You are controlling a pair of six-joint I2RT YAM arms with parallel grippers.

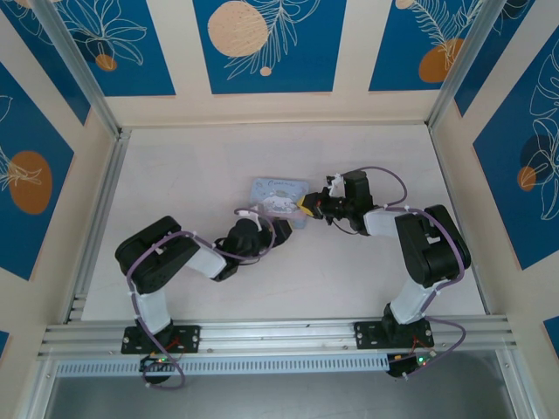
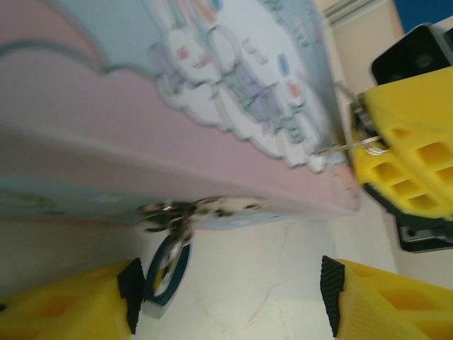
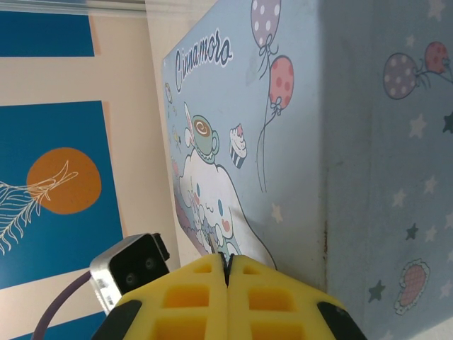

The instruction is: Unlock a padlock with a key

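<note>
The light-blue tin (image 1: 279,194) with the white cartoon dog lies mid-table between both grippers. In the left wrist view a tiny dark-blue padlock (image 2: 167,273) hangs from a metal clasp (image 2: 173,210) at the tin's (image 2: 212,85) lower edge. It sits just beside the left pad (image 2: 131,292) of my open left gripper (image 2: 230,294). My right gripper (image 3: 228,263) is shut on the key (image 3: 212,244), a thin sliver poking out from between its fingers toward the tin (image 3: 318,127). From the left wrist, the key (image 2: 345,147) reaches from the right gripper's yellow fingers (image 2: 407,156) to the tin's corner.
Aluminium rails (image 1: 96,209) and patterned walls (image 1: 262,44) enclose the white table (image 1: 349,279). Both arms (image 1: 166,257) (image 1: 428,249) bend inward toward the centre, with the grippers (image 1: 262,220) (image 1: 309,205) close on either side of the tin.
</note>
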